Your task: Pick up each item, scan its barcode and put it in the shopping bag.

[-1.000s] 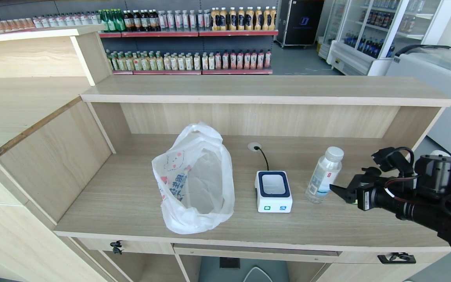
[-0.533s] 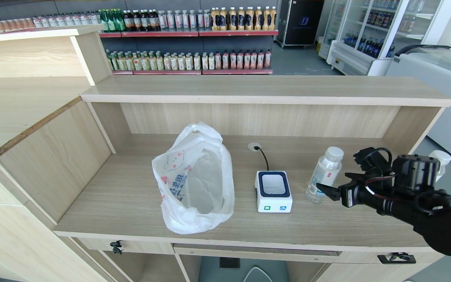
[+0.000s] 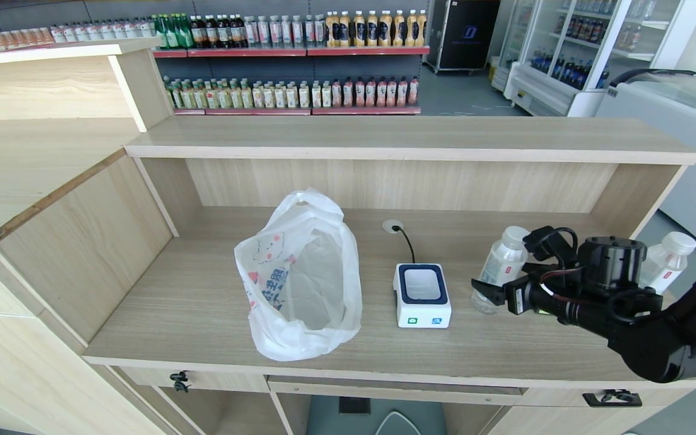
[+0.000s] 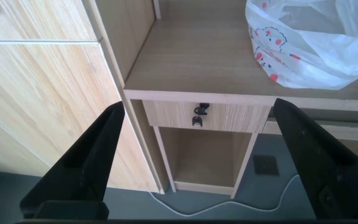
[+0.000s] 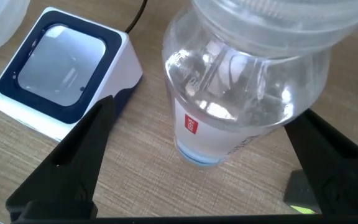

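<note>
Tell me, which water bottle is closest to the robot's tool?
The bottle beside the scanner: the open right tool straddles it. The other bottle stands farther right.

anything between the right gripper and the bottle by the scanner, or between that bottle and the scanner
Nothing visible. The open right gripper has a finger on each side of the bottle; only bare counter lies between bottle and scanner.

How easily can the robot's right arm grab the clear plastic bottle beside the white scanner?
Probably yes. The right gripper is open, the clear plastic bottle stands upright between its fingers, and nothing blocks it.
</note>
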Tool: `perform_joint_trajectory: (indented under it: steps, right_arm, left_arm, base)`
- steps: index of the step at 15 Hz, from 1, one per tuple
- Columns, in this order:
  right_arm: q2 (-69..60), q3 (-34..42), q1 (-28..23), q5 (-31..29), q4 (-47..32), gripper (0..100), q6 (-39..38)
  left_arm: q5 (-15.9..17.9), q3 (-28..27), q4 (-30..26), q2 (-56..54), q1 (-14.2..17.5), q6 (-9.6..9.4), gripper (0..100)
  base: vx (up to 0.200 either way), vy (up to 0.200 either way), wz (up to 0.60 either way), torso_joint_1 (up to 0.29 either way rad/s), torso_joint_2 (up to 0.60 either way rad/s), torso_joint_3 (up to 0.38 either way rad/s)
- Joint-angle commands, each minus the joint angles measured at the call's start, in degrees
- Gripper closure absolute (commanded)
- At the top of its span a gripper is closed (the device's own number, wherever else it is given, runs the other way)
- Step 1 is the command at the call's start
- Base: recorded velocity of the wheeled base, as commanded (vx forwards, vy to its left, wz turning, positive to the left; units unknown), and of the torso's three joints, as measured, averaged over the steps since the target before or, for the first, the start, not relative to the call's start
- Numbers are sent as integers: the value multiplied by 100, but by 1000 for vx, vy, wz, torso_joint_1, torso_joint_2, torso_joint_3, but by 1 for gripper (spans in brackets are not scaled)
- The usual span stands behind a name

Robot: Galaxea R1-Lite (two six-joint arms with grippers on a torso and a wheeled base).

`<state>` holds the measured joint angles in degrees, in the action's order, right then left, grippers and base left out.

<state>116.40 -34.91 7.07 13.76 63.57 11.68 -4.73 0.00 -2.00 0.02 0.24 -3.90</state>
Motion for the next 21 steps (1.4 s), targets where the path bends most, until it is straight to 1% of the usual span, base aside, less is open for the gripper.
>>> perform_joint_trajectory:
  steps: [1,7,9,21]
  right_arm:
    - [94,-77,5,4,6,0,27]
    - [340,-253,75,12,129,0,27]
    - [454,-332,119,12,322,0,19]
    - [674,-393,137,21,630,0,27]
  left_arm:
    - [-2,0,-2,-2,2,3,0]
    - [-2,0,-2,-2,2,-5,0]
    - [-2,0,-2,-2,2,-5,0]
    - [-2,0,-2,-2,2,-5,0]
  base:
    - [0,0,0,0,0,0]
    - [0,0,0,0,0,0]
    - [0,0,0,0,0,0]
    - [0,0,0,0,0,0]
